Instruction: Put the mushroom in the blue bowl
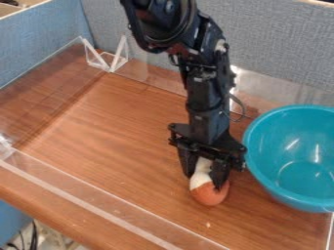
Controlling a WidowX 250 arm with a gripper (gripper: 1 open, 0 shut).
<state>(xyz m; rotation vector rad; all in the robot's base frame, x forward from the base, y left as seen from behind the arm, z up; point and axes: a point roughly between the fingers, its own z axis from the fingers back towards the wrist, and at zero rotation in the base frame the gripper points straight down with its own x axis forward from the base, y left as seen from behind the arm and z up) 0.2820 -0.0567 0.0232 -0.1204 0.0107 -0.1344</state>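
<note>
Step in hand: the grasp. The gripper [206, 176] is pointed straight down over the mushroom [206, 187], w/ black fingers [187, 166] set either side of the cream stem; the reddish-brown cap is seen lying on the wood just below the fingertips. The jaws appear drawn in around the stem, but whether the pinch is actually firm can't be told from this view. The mushroom is not lifted yet — it's resting on the table, just left of the blue bowl [271, 128], near but apart from its rim.

Next move, as judged: the grip should be confirmed, then the mushroom raised clear of the bowl's rim, carried right over the bowl's open centre, and let go. A slip is likely if only the rounded stem is caught, as the toy looks smooth.

Surface & room: a wooden tabletop [104, 117], glossy brown, is fenced by a low clear acrylic wall [78, 210] at the near edge, left of the bowl. Blue fabric partitions [46, 34] are seen behind. The bowl is empty inside.
</note>
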